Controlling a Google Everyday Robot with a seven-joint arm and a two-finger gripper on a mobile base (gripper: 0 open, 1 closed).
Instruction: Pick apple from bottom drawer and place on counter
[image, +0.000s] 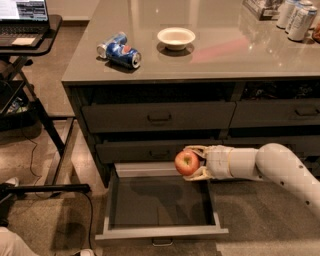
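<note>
We grip the apple (186, 162) in our hand (190, 163), one finger closed over it and one under it. It hangs above the back edge of the open bottom drawer (160, 232), just in front of the shut drawer front (150, 150) next above. The tabletop (225, 55) lies well above the bottom drawer. The main risk, we judge, comes on the way up. A straight rise could knock the apple or our fingers against the tabletop's front edge and loosen a pinch on round, smooth fruit. A dropped apple would fall into the bottom drawer or onto the floor beside it. High above the bottom drawer's left and middle sit a blue can (122, 54) and a white bowl (176, 38). A careless release there could send the apple rolling.
</note>
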